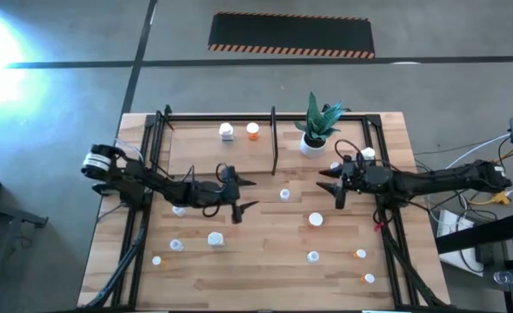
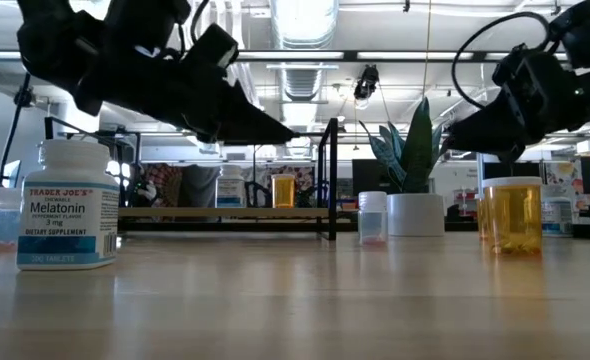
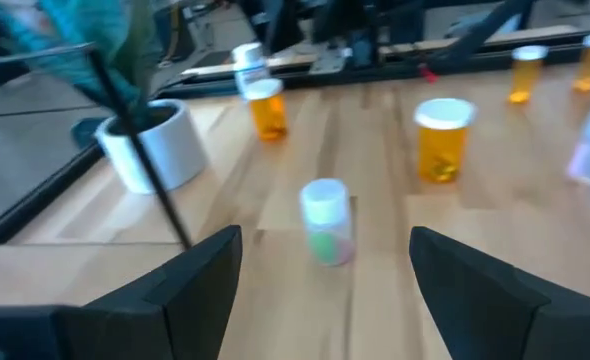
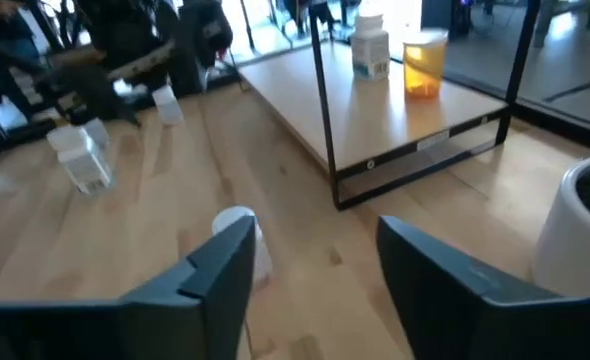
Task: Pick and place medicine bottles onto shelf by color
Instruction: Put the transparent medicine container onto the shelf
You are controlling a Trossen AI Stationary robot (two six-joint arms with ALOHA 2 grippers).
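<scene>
Wooden table (image 1: pixel 265 261): both arms hover mid-table, fingers spread, empty

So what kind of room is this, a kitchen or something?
Not a kitchen. It looks like a robot lab or workshop: two robot arms work over a wooden table, exposed pipes and ducts run along the ceiling, and hazard-striped matting lies on the concrete floor.
</scene>
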